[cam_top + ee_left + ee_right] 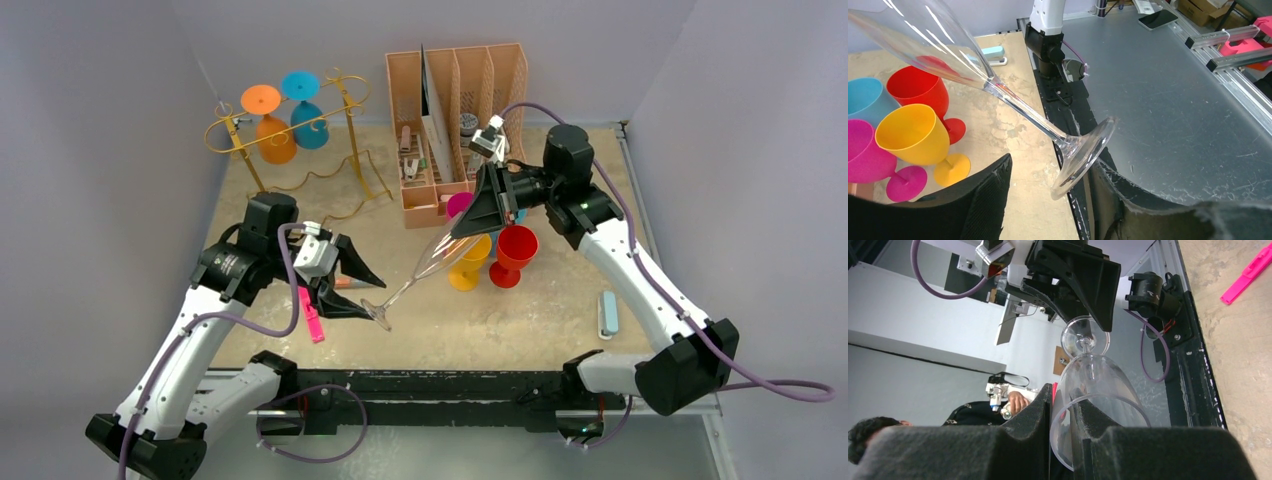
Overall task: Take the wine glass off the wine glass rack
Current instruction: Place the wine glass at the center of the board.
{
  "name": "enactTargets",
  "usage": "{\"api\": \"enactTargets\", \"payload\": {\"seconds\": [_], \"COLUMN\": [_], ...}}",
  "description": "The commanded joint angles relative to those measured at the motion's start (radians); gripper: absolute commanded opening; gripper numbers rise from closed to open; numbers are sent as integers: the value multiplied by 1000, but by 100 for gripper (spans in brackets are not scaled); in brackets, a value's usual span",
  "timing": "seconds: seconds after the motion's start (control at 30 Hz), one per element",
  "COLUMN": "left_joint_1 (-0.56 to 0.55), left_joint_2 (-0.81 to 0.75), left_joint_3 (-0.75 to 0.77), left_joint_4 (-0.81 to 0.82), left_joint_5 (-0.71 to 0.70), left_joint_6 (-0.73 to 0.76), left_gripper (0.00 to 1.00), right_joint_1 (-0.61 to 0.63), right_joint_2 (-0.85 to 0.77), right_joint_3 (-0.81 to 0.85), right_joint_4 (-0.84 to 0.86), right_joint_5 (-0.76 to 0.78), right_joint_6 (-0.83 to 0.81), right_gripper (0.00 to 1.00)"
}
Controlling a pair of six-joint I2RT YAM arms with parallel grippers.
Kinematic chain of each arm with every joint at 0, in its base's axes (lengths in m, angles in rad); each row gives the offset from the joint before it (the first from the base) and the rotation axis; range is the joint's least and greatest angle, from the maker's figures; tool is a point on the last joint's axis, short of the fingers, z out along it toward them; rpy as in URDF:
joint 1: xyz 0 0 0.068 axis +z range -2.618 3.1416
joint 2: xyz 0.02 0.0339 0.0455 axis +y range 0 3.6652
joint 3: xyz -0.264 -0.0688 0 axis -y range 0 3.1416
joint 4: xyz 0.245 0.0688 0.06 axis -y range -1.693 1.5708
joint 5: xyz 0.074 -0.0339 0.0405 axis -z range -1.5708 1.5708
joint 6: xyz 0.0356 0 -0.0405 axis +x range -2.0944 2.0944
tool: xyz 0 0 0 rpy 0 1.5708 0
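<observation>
Our right gripper (pixel 468 228) pinches the rim of the clear wine glass (pixel 425 268), which tilts down to the left; our left gripper (pixel 373 298) stands wide around its foot.

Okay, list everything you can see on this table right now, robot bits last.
clear wine glass: 1, clear, tilted between the grippers
wine glass rack: 1, gold, far left
hanging glasses: 2, orange and blue, on the rack
organiser: 1, peach, far centre
goblets: 4, red, yellow, magenta, blue, centre-right
marker: 1, pink, near left
small item: 1, pale blue, near right
left gripper: 1, black, open around glass foot
right gripper: 1, black, shut on glass rim
</observation>
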Motion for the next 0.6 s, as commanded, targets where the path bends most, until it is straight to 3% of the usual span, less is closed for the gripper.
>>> {"api": "enactTargets", "payload": {"seconds": [0.0, 0.1, 0.13, 0.23, 0.33, 0.57], "left_joint_1": [5, 5, 5, 5, 5, 5], "left_joint_2": [-14, -23, -30, -48, -71, -135], "left_joint_3": [39, 44, 44, 41, 31, -28], "left_joint_4": [27, 11, 11, 21, 61, 235], "left_joint_5": [-9, -46, -56, -70, -111, -278], "left_joint_6": [-11, -11, -13, -22, -60, -243], "left_gripper": [54, 55, 61, 65, 75, 79], "right_joint_1": [5, 6, 5, 6, 8, 58], "right_joint_2": [-24, -24, -24, -21, -19, 5], "right_joint_3": [17, 38, 50, 78, 89, 179], "right_joint_4": [-46, -152, -200, -362, -463, -789], "right_joint_5": [8, 21, 30, 62, 96, 306], "right_joint_6": [-67, -144, -182, -303, -383, -645], "right_gripper": [0, 0, 0, 0, 0, 0]}}
